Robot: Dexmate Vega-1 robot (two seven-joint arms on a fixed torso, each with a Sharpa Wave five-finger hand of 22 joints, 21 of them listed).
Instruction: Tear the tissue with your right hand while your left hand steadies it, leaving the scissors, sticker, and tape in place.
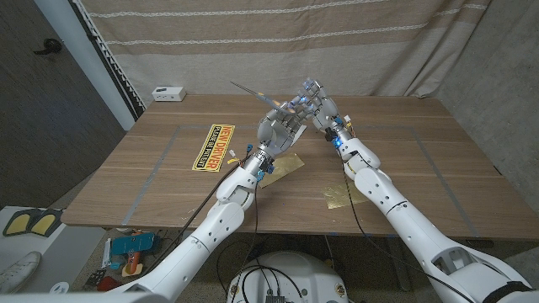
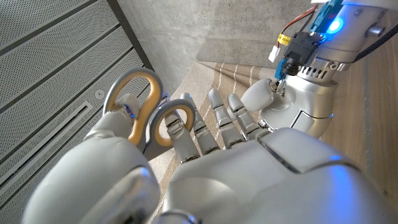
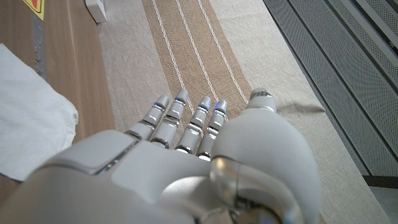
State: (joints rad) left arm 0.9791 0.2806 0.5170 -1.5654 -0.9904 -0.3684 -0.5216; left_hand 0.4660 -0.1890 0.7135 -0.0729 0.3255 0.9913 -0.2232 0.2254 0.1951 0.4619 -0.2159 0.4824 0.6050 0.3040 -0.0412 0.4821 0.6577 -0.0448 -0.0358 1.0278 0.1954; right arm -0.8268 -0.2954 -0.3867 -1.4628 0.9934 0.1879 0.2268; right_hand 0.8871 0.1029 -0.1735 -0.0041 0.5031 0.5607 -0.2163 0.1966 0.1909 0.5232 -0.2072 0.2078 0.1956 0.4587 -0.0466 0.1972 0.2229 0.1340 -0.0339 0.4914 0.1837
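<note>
Left hand (image 2: pixel 205 155) is clamped on the scissors (image 2: pixel 146 112), raised at upper centre of the head view, though they were meant to stay put. Right hand (image 1: pixel 324 109) is beside it, fingers apart, holding nothing. Tissue (image 3: pixel 28 118) lies on the desk (image 1: pixel 404 168). Risks: the blade hits the right hand, or the scissors drop.

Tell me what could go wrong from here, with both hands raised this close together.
1. The left hand holds the scissors by the handles, though the task wants them left in place; setting them down may put them somewhere new.
2. The right hand hovers right beside it, so the two hands or the blades could collide.
3. The tissue lies unheld on the table.
</note>
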